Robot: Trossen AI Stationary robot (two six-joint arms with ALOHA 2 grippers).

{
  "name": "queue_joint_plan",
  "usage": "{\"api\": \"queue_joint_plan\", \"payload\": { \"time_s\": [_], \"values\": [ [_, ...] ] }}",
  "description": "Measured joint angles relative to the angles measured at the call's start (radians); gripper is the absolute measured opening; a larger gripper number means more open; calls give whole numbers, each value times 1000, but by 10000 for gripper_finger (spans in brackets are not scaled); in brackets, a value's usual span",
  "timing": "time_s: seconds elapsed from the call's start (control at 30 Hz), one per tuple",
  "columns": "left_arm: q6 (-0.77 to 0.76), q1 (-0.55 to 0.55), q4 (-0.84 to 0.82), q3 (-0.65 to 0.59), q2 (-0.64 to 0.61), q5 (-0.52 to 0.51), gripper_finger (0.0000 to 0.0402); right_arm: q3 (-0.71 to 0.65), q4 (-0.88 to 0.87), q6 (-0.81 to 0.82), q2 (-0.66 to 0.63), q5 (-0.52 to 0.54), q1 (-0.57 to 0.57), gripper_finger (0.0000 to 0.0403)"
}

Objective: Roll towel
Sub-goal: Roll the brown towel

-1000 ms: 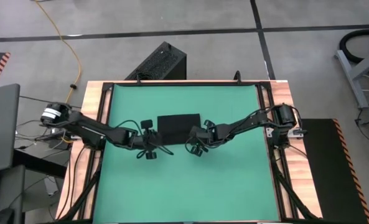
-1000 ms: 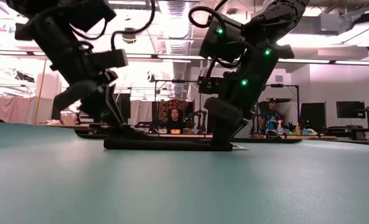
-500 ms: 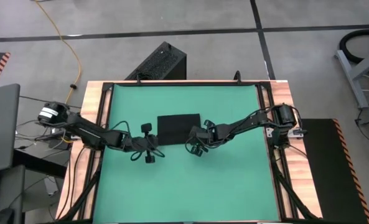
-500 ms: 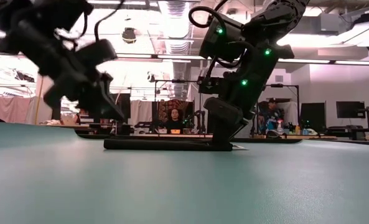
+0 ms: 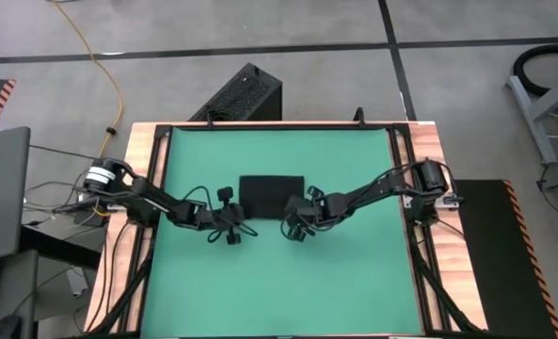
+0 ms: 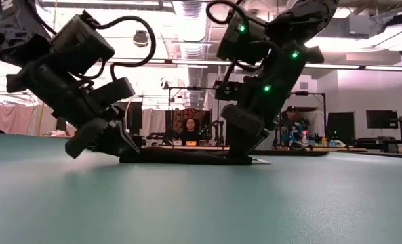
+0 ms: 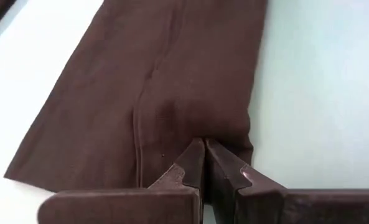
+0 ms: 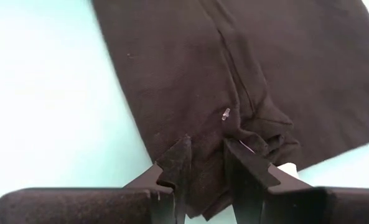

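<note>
Gripping the near edge of the towel [image 5: 271,193] at both corners is the step in hand. The towel lies as a flat dark rectangle at the centre of the high view, on the green table [image 5: 354,282]; a seam or fold line runs along it in both wrist views.

The left gripper [image 7: 204,163], just left of the towel's lower-left corner in the high view, has its fingers pressed together at the cloth's edge; whether any fabric is caught between them cannot be told. The right gripper [image 8: 208,163], at the lower-right corner, stands narrowly parted with a bunched fold of cloth between its fingers, and a pale scrap, perhaps the tag, shows beside that bunch.

To do the step well, both grippers should probably hold the same edge at matching depth, so that the roll starts straight rather than skewed. The left grip appears shallow and likely needs checking before any lift. The edge should then be turned over low and evenly towards the frame's top, both arms advancing together, to keep the roll tight.
</note>
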Motion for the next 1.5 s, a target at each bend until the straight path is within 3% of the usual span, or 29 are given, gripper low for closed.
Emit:
{"api": "queue_joint_plan", "payload": {
  "time_s": [0.1,0.3,0.47,0.57,0.67,0.8,0.9,1.0,1.2,1.37,1.5],
  "values": [
    [-3,-7,-3,1,0,39,0,0,-11,26,0,8,39,118],
    [-17,-39,-34,2,-12,124,0,-5,-96,37,-30,147,115,118],
    [-22,-68,-36,2,-11,153,0,-6,-173,14,-139,252,181,118],
    [-20,-70,-30,2,-11,153,0,-5,-172,-97,-217,316,222,118],
    [-6,-71,-26,1,-10,153,0,-48,-91,-300,-277,260,246,118],
    [4,-70,-28,1,-10,153,0,-243,245,-552,-327,79,240,118],
    [3,-70,-28,1,-10,154,0,-382,489,-623,-349,69,201,118],
    [-1,-70,-28,0,-10,154,0,-457,612,-688,-339,59,165,121],
    [-2,-70,-22,0,-9,155,0,-455,624,-716,-277,-75,117,167],
    [-17,-70,-22,0,-9,155,0,-456,623,-751,-216,-74,100,236],
    [-25,-70,-22,0,-9,155,0,-453,632,-752,-196,-56,79,260]
  ]
}}
